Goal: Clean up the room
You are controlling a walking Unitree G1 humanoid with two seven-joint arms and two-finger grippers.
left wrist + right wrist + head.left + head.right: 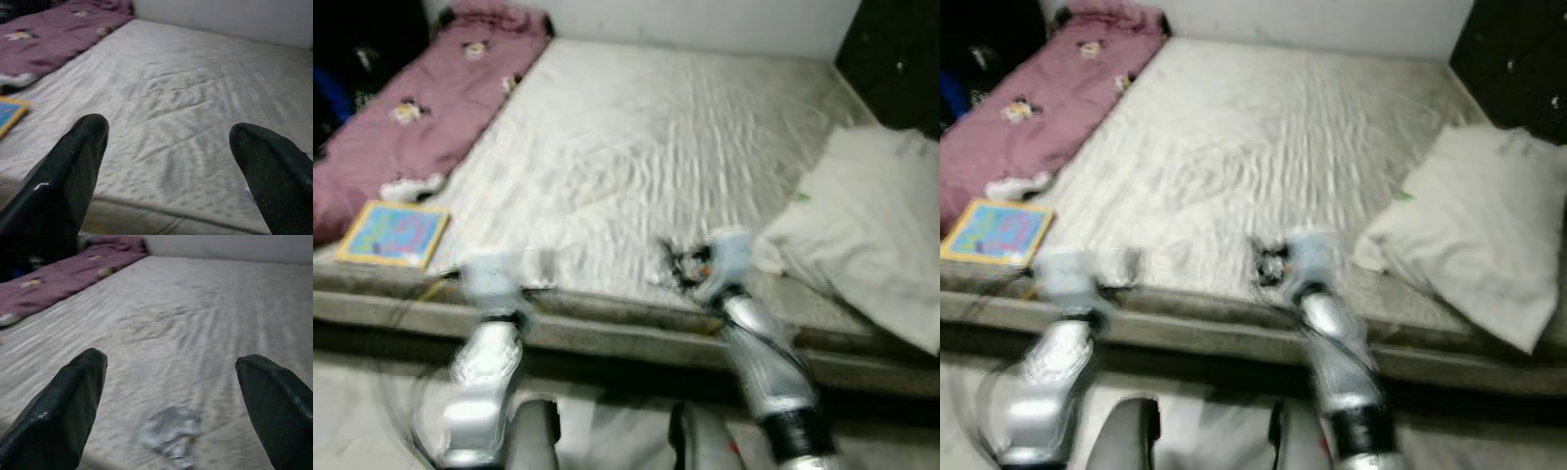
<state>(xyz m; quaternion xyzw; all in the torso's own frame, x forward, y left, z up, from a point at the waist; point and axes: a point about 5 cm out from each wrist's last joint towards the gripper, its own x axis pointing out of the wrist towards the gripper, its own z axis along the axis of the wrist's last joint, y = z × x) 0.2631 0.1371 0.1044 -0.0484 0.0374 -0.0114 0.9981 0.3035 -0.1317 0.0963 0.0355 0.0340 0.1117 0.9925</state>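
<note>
Silvery crumpled wrapper (168, 433) lies on the mattress (195, 323) just ahead of the right gripper (171, 406), between its spread fingers, nothing grasped.

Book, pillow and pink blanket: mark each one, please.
Book (393, 234), left eye view, middle of its cover.
Pillow (873, 225), left eye view, centre of its top face.
Pink blanket (416, 113), left eye view, mid-length.
</note>
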